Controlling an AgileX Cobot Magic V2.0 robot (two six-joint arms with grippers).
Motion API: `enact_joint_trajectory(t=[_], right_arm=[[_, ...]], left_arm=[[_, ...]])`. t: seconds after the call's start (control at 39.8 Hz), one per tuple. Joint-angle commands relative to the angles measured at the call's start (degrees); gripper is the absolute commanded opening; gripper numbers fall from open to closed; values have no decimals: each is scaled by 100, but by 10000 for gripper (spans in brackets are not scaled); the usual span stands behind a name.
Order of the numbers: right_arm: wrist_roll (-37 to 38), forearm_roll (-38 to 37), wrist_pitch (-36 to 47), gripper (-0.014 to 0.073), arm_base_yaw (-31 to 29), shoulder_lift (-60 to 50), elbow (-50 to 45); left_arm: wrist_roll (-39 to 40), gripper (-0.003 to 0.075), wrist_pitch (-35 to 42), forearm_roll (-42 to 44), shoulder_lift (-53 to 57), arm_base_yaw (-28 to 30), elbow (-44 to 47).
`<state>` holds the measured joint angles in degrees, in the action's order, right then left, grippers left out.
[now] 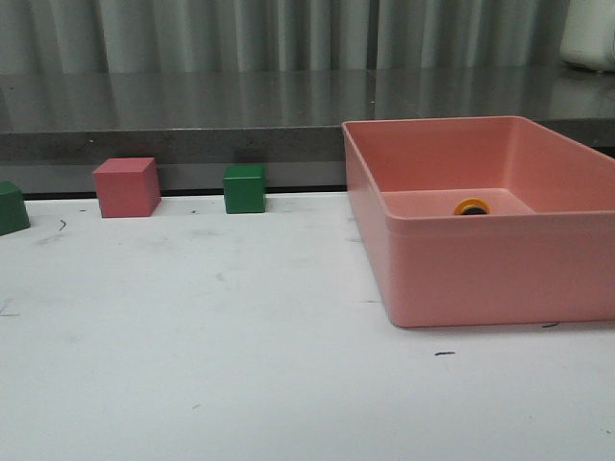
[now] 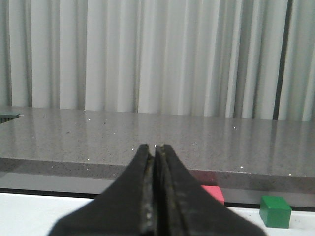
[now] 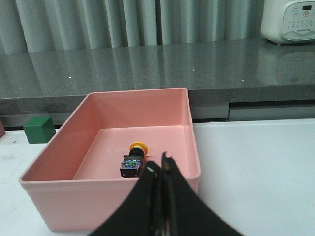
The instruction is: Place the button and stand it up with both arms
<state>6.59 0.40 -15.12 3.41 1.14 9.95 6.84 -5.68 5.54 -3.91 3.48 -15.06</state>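
The button lies on its side on the floor of a pink bin, its yellow cap pointing away from my right gripper. From the front, only the yellow cap of the button peeks over the front wall of the pink bin. My right gripper is shut and empty, held up in front of the bin and pointing toward it, short of the button. My left gripper is shut with nothing in it, held above the table and pointing at the grey counter. Neither arm shows in the front view.
A pink cube and a green cube stand at the back of the white table, with another green cube at the left edge. A grey counter and curtains run behind. A white appliance stands on the counter.
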Motion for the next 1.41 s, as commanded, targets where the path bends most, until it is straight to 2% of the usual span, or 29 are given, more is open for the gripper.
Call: enact_joint_trajectory(t=[0.0,0.1,0.28,0.58,0.65,0.7,0.81,0.86,0.93,0.98,1.21,1.38], right_arm=[[-41,0,21,-60,-30,518,601],[-41,0,-154,-60,-30,1147,1069],[-41,0,-267,-59,-30,2141,1741],[-41,0,-8,-36,-30,2449,1878],[-41,-5,-8,38,-30,2449,1878],[-41,-40,-8,141,-30,2449,1878],[-41,-78,-8,374,-30,2449,1878],[-41,-86,-8,482,-30,2449,1878],[-41,-86,-8,603,-30,2449,1878],[-41,-86,10,666,-30,2449,1878],[-41,-86,269,650,-30,2622,1908],[-41,-86,408,650,-30,3607,2329]], left_arm=[[16,-20,-140,86,-613,-32,-593],[16,-20,-394,75,-1187,-32,-879],[16,-20,-359,53,-1711,-32,-946],[16,-5,-350,10,-1723,-32,-946],[16,76,-350,10,-1723,-32,-946],[16,184,-350,10,-1723,-32,-946],[16,475,-350,10,-1723,-32,-946],[16,586,-350,10,-1723,-32,-946],[16,689,-350,10,-1723,-32,-946],[16,694,-346,10,-1723,-32,-946],[16,673,-346,10,-1723,-32,-946],[16,673,-346,10,-1723,-32,-946]])
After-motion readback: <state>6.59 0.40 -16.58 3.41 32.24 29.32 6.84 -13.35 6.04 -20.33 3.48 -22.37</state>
